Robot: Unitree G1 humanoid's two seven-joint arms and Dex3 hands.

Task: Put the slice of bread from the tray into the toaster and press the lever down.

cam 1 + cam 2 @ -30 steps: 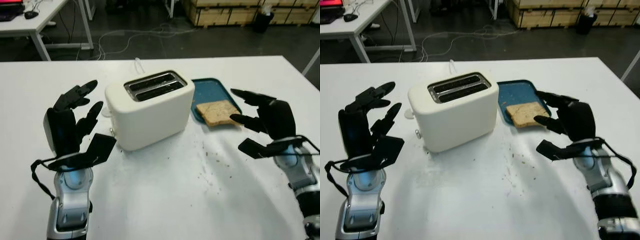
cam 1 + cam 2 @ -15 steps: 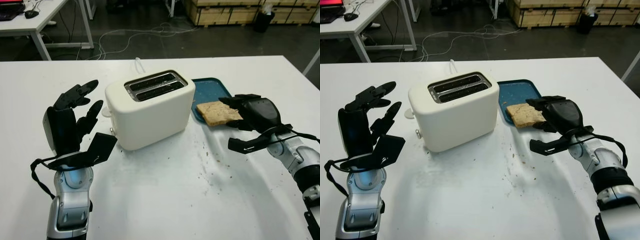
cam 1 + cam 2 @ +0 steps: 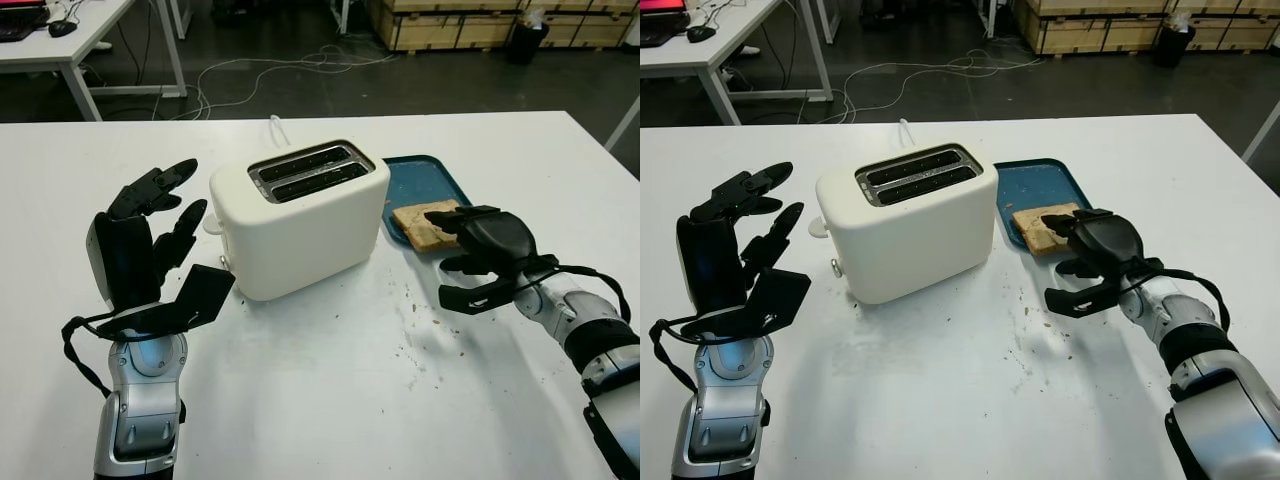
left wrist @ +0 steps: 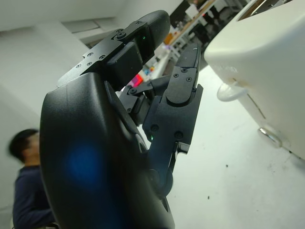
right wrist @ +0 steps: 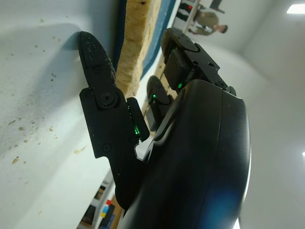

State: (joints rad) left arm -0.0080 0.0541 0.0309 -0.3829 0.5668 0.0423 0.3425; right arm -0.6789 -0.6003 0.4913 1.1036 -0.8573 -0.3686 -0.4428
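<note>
A slice of bread lies on the near end of a blue tray, right of a white two-slot toaster. My right hand is at the slice, open: its fingers reach over the bread's near part and its thumb sits low at the bread's edge, just off the table. The bread still lies on the tray. The toaster's lever knob sticks out of its left end, up. My left hand is raised left of the toaster, open, and touches nothing.
Crumbs are scattered on the white table in front of the tray. A white cable runs off behind the toaster. Beyond the table's far edge are a desk and wooden crates. A person is in the background.
My right hand has moved left and down onto the bread, its fingers now over the slice and thumb near its edge. The left hand and toaster have not moved.
</note>
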